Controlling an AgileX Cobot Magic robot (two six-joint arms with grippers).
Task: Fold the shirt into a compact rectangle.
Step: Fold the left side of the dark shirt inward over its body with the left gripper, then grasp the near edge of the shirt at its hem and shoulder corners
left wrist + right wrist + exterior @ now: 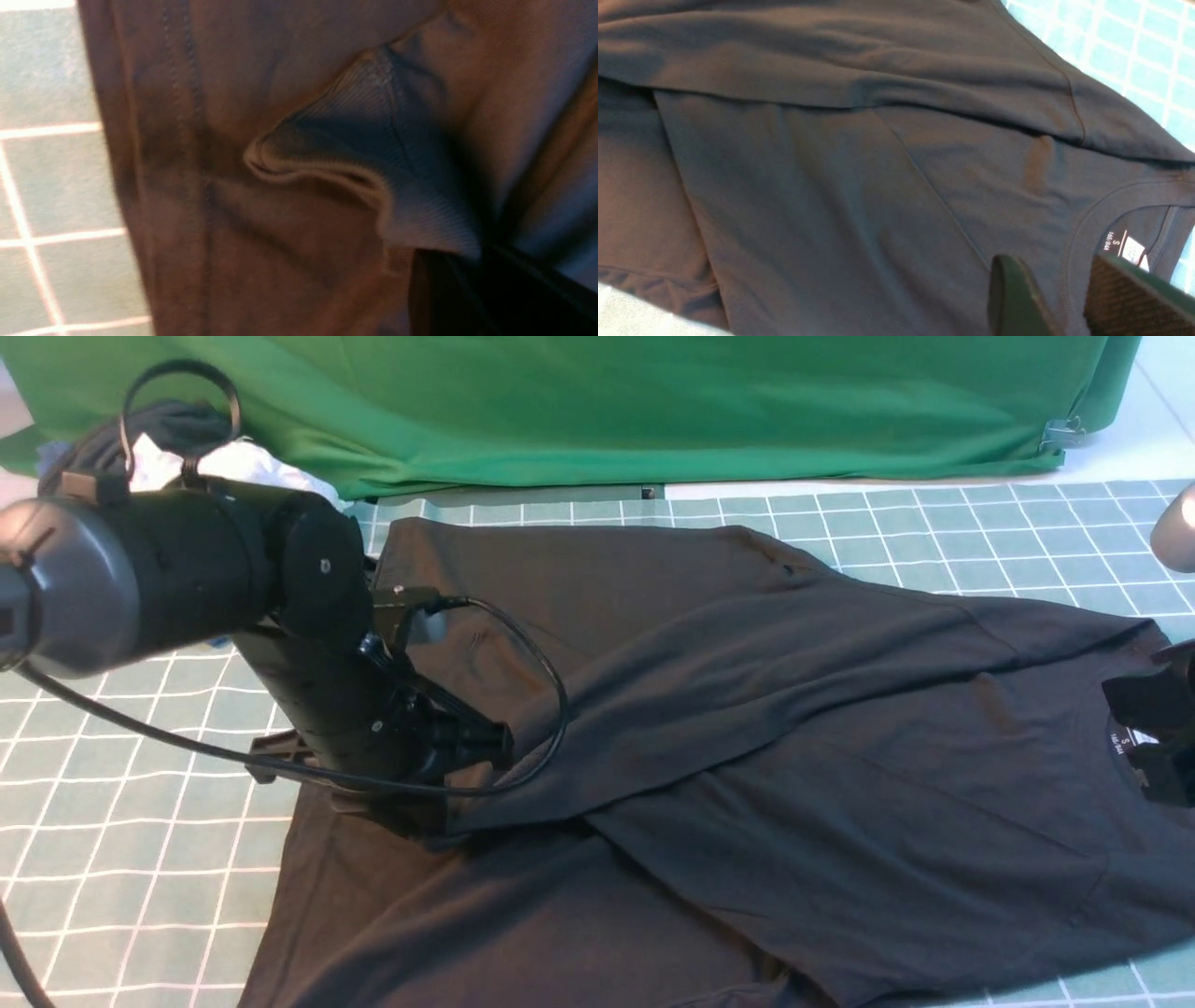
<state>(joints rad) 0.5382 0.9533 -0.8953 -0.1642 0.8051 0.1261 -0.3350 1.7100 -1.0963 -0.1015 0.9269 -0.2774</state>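
The black shirt (pixel 747 709) lies spread on the green grid mat (pixel 112 859), with one side folded diagonally across its middle. Its collar and white neck label (pixel 1116 744) point to the right. My left gripper (pixel 471 747) is down at the left end of that fold. In the left wrist view a raised fold of hem (pixel 327 158) runs into the dark fingers (pixel 467 298), and blur hides how they stand. My right gripper (pixel 1153 742) hovers over the collar. Seen from the right wrist, the right gripper (pixel 1052 268) is open, with the collar seam in the gap and the neck label (pixel 1129 245) beside it.
A green cloth backdrop (pixel 597 401) hangs along the back, held by a metal clip (pixel 1060 432) at the right. A pile of white and dark clothes (pixel 187 448) sits at the back left behind the left arm. The arm's black cable (pixel 551 709) loops over the shirt.
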